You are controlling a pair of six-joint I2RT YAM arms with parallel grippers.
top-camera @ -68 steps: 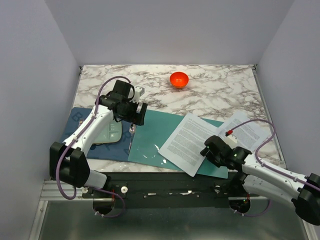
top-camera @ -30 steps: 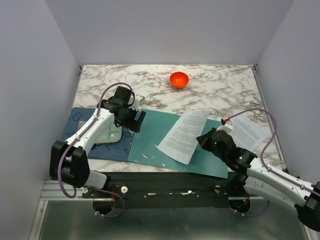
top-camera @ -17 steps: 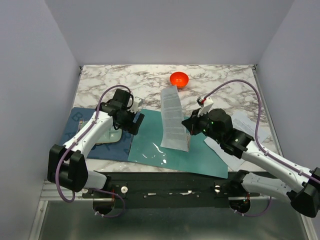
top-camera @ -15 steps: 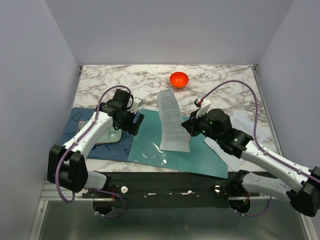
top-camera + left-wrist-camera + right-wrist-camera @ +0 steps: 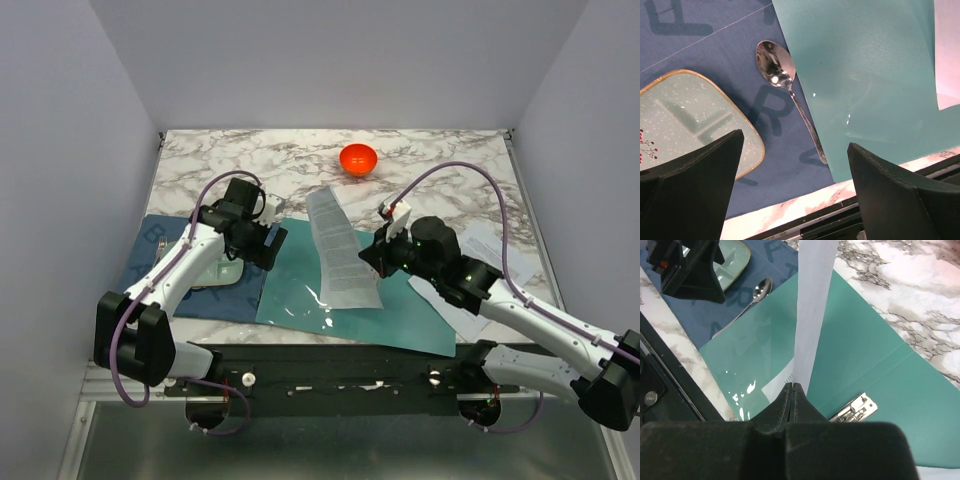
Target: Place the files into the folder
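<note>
Fingers of the right gripper point(image 5: 792, 390) are being kept pressed together on one edge of the files point(image 5: 812, 305), which are being gripped there. In the top view the files point(image 5: 340, 250) are being held lifted and tilted over the middle of the folder point(image 5: 300, 280), their printed face being turned toward the left arm. Whether the lower end of the sheets is touching the folder cannot be told.

The folder point(image 5: 860, 360) is being seen lying open and flat on the surface point(image 5: 450, 170), with its metal clip point(image 5: 855, 407) lying on the inner face just beside the right fingers.

The left gripper point(image 5: 795, 142) is being held with its fingers wide apart and nothing between them, above the folder's left edge. Below it, a spoon point(image 5: 775, 62) is being seen on the dark blue mat point(image 5: 700, 40), its handle running along and under the folder's edge. A pale green tray point(image 5: 690, 115) is being seen on the mat, just left of the spoon.

More printed sheets point(image 5: 495, 255) are being seen lying on the surface to the right of the folder. An orange bowl point(image 5: 358, 158) is being seen well apart, at the far side.
</note>
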